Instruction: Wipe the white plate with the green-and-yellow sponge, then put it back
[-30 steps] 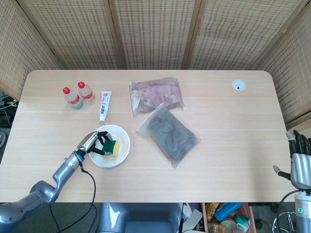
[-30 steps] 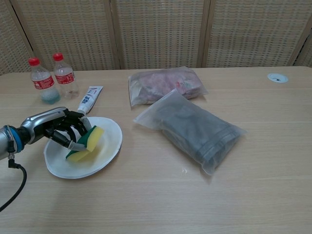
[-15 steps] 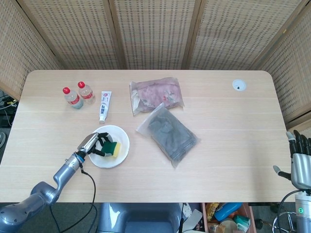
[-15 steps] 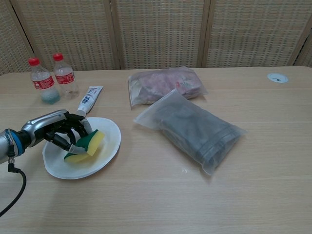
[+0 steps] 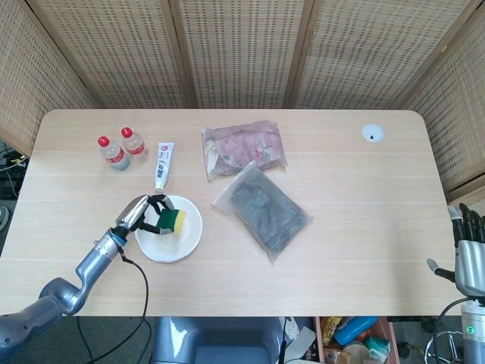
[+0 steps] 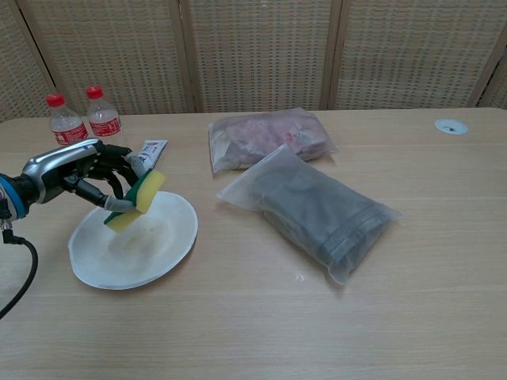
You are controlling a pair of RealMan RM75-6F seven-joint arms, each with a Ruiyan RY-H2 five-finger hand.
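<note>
The white plate lies on the table's near left part. My left hand grips the green-and-yellow sponge and holds it raised over the plate's middle, yellow side down, tilted. In the chest view the sponge hangs above the plate without touching it. My right hand stays off the table's near right corner, fingers apart, holding nothing; the chest view does not show it.
Two small red-capped bottles and a toothpaste tube lie just behind the plate. A pink bag and a grey bag lie in the middle. A white round cap sits far right.
My left hand has lifted the sponge off the plate's middle.
</note>
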